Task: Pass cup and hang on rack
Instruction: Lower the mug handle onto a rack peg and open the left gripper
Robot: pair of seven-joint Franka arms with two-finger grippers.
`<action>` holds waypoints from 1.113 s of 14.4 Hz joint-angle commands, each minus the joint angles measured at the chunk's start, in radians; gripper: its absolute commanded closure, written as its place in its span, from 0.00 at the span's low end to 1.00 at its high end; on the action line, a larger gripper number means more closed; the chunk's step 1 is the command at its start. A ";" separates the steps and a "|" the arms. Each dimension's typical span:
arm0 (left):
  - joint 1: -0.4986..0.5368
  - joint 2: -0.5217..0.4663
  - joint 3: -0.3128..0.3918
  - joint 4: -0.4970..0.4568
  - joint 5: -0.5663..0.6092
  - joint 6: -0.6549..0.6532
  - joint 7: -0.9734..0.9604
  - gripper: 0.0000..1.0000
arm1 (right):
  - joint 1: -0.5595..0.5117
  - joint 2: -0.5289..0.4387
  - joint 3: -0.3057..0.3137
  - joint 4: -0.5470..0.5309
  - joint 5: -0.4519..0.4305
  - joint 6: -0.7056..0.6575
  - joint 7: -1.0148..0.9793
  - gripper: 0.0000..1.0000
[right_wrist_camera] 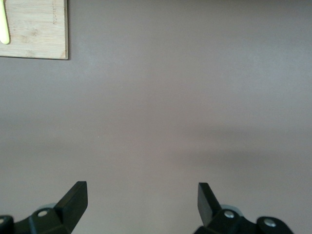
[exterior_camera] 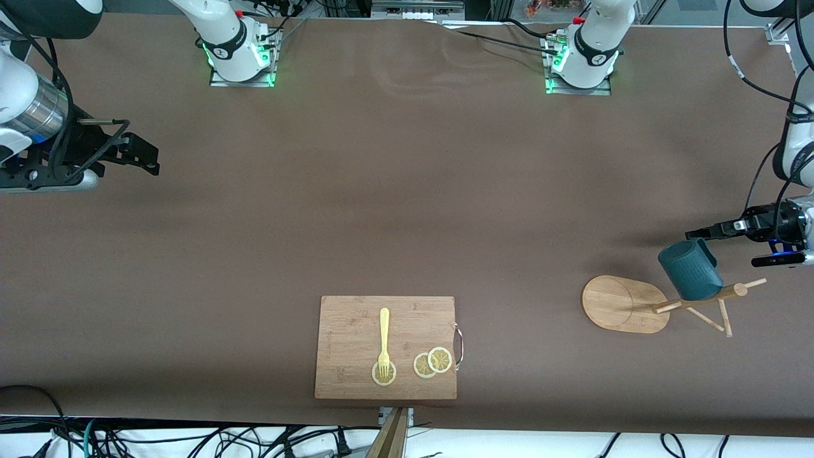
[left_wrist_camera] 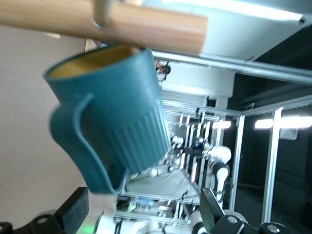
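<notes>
One small ribbed teal mug (exterior_camera: 690, 270) hangs on the light wooden mug tree (exterior_camera: 661, 304), so hanging looks done: the left tool (exterior_camera: 699, 234), jaws apart beside it, should retreat, while the right tool (exterior_camera: 147, 160) waits open.

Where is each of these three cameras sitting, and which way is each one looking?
Front view: high across the table, facing both arm bases; it shows the left gripper by the cup on the rack, and the right gripper waiting over bare table.
Left wrist view: on the left arm's wrist, looking past its open fingers at the cup hanging from a peg.
Right wrist view: on the right wrist, looking down past open fingers at the table and a corner of the cutting board.
Shared: front and left wrist views both show the cup.
</notes>
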 commanded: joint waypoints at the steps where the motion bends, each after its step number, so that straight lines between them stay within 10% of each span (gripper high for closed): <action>1: 0.016 -0.070 -0.008 0.017 0.118 -0.028 0.012 0.00 | -0.009 0.003 0.006 0.015 0.016 -0.015 -0.001 0.00; 9: 0.001 -0.220 -0.017 0.147 0.590 -0.062 0.016 0.00 | -0.009 0.003 0.006 0.015 0.016 -0.016 -0.001 0.00; 16: -0.262 -0.346 -0.060 0.193 0.959 0.092 -0.010 0.00 | -0.010 0.003 0.006 0.015 0.016 -0.018 -0.007 0.00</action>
